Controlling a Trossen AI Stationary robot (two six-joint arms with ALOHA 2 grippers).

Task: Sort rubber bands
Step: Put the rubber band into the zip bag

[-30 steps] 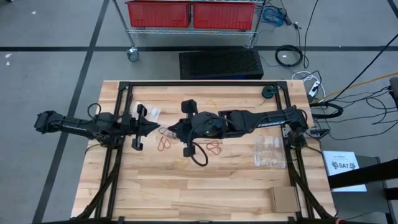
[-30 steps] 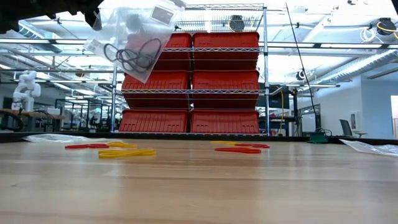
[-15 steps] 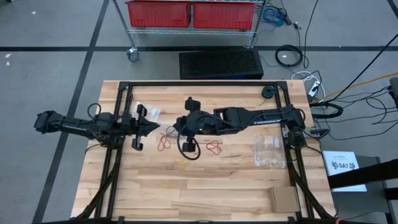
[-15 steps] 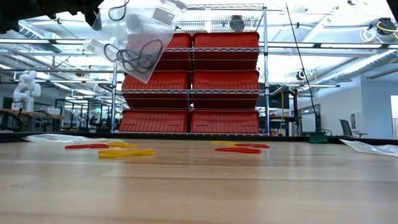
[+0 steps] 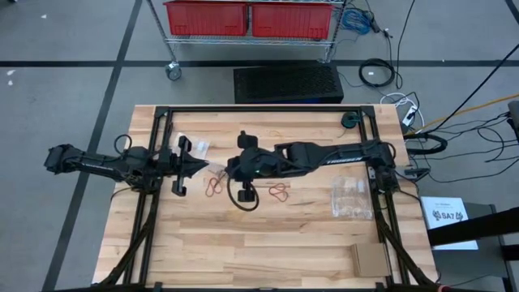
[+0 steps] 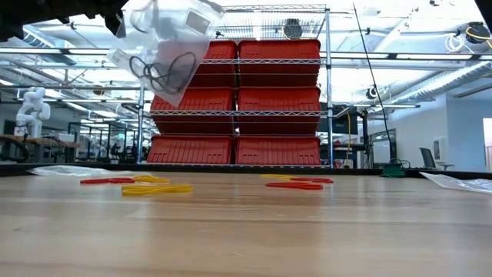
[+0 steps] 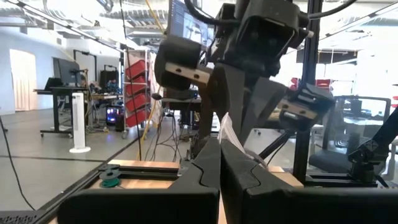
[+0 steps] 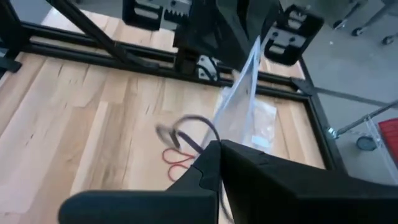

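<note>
We take the small clear plastic bag as our landmark. It hangs in the air above the pale wooden bench, pinched at one edge by the left claw, whose fingers are closed on the film. Inside it we see a tangle of thin black rubber loops.

The right claw sits just beside the bag's mouth, its fingers pressed together; in its wrist view a dark thin loop shows blurred near the fingertips, and we cannot tell whether it is pinched or free.

Below and around the bag, loose bands lie on the bench — flat red loops under it, more red ones to the right-arm side, and yellow-tan loops near the front.

Our worry: the floppy bag may sag shut or slip from the left claw, spilling the black loops. A band could also snag on a fingertip and drop among the red ones.
</note>
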